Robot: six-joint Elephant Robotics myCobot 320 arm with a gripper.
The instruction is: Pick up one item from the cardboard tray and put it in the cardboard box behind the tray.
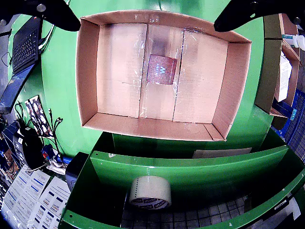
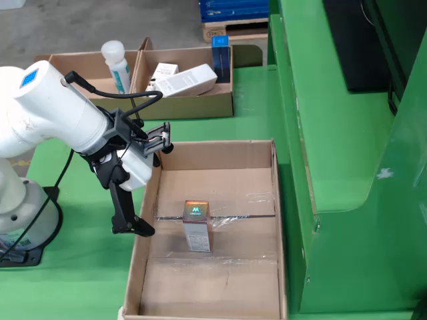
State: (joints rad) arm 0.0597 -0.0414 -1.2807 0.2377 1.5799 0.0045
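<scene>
Tape roll (image 1: 150,192) is seen nearest the gripper-mounted view, beyond it the cardboard box (image 1: 88,67) holding one upright carton (image 1: 161,69), with the jaws spread open and empty.

Even, fairly bright light fills both views. The view that rides on the gripper bends strongly at its edges, fisheye-like, and darkens toward the corners. Glare glints off clear tape on the cardboard box (image 1: 164,76) floor. The view from the side is sharp, with soft, short shadows.
</scene>
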